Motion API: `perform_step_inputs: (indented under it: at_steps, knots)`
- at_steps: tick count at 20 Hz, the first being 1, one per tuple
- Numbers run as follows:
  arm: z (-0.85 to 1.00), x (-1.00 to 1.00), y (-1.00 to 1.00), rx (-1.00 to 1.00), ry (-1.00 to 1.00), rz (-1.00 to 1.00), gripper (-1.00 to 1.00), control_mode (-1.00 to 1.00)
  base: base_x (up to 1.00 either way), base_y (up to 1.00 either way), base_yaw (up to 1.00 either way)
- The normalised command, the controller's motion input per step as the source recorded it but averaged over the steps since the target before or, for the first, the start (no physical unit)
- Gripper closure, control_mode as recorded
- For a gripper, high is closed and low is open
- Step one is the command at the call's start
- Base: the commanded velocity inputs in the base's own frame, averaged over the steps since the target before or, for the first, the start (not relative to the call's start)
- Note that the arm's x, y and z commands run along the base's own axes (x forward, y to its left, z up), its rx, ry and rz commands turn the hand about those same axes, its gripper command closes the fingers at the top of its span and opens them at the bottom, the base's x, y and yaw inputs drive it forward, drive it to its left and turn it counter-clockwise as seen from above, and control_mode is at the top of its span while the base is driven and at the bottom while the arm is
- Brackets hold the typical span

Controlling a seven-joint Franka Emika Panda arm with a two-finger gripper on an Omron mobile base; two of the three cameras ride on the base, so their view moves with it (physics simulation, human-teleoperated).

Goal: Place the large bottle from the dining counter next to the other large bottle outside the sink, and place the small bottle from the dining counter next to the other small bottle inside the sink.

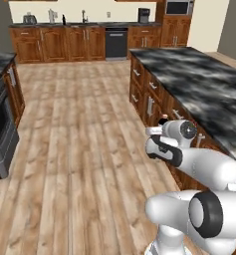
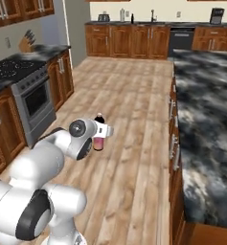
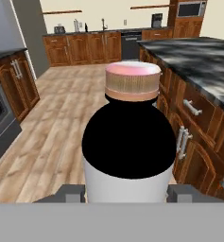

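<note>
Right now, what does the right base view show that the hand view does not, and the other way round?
Right base view: the knife block on the left counter, and the robot's white arm from the side.
Hand view: the microwave, and the ridged cap of the large bottle close up.
Both: the large bottle between the fingers of the claw, the marbled counter and the dishwasher.

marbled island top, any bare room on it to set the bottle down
The black-and-grey marbled stone island top lies bare along its visible stretch, bordered by brown wooden drawer fronts. The black bottle sits between the claw fingers over wood floor. Nothing crowds the top.
</note>
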Motion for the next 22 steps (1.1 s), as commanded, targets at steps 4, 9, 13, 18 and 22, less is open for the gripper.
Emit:
perform_step_inputs:
  at_steps: [4,9,13,18,22]
  knots:
    - [0.0,0.0,0.0,0.0,0.0,0.0,1.0,1.0,1.0,0.49,-0.15]
    - [0.0,0.0,0.0,0.0,0.0,0.0,1.0,1.0,1.0,0.42,-0.16]
    - [0.0,0.0,0.0,0.0,0.0,0.0,1.0,1.0,1.0,0.33,-0.18]
    - [0.0,0.0,0.0,0.0,0.0,0.0,1.0,1.0,1.0,0.4,-0.17]
    - [0.0,0.0,0.0,0.0,0.0,0.0,1.0,1.0,1.0,0.43,-0.17]
